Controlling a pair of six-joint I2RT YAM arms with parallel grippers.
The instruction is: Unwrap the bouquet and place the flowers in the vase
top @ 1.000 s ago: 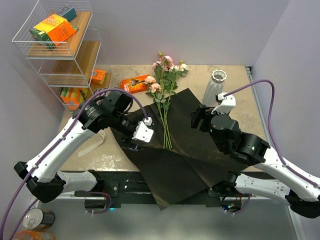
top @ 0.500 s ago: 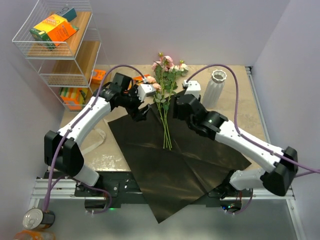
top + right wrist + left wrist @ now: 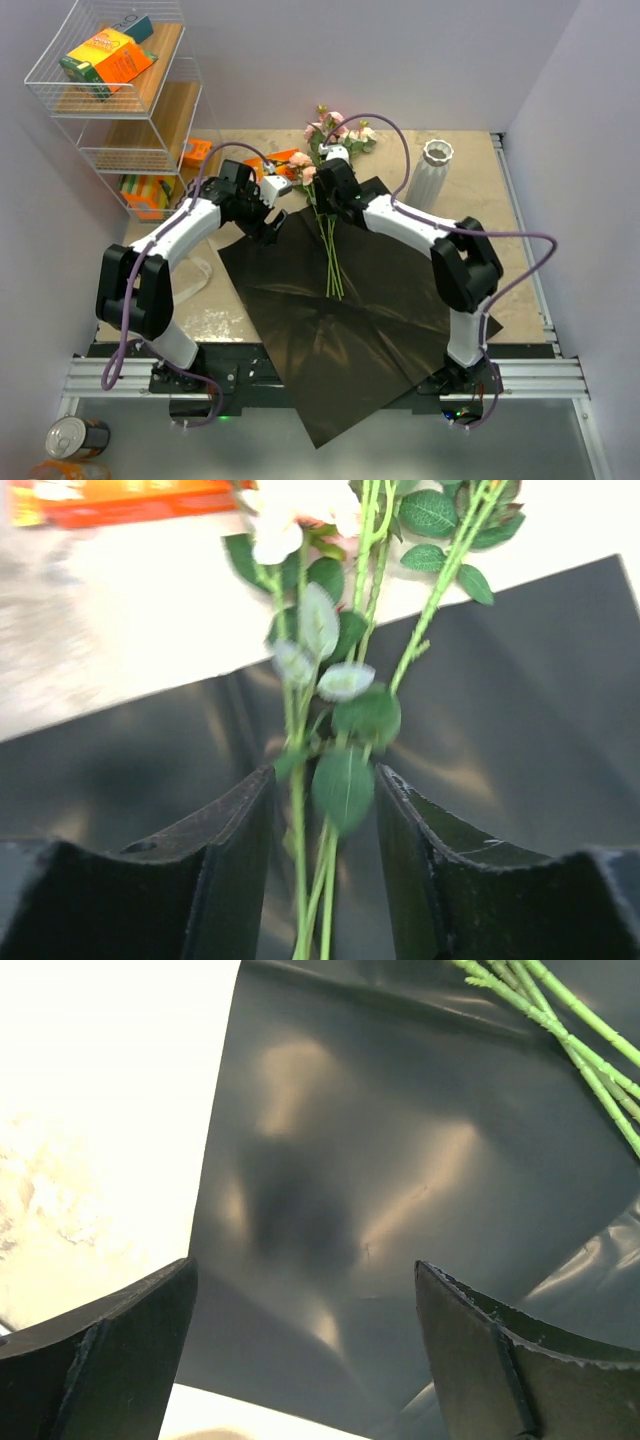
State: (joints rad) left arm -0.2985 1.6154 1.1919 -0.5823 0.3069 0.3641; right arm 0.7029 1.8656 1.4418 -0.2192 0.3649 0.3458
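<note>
The blossoms of the flowers (image 3: pixel 345 685) were blurred and cut off at the upper edge of the right wrist view, and the stems could not be counted there. In the left wrist view only their green stem ends (image 3: pixel 575 1035) were seen, at the upper right corner. From above, the flowers (image 3: pixel 328 215) were seen laid flat on the opened black wrapping sheet (image 3: pixel 380 300), with their heads past its far edge. One vase (image 3: pixel 431 175) stood upright on the table (image 3: pixel 515 230), to the right of the flowers and apart from them; its inside could not be made out. Two boxes (image 3: pixel 108 56) were held on the top tier of the wire shelf (image 3: pixel 60 105). One orange pack (image 3: pixel 198 152) lay on the table near the blossoms, partly hidden by the left arm. The left gripper (image 3: pixel 303 1280) was spread wide over the sheet, with nothing held. The right gripper (image 3: pixel 325 810) was part spread, with a finger at either side of the stems, which were not pinched.
</note>
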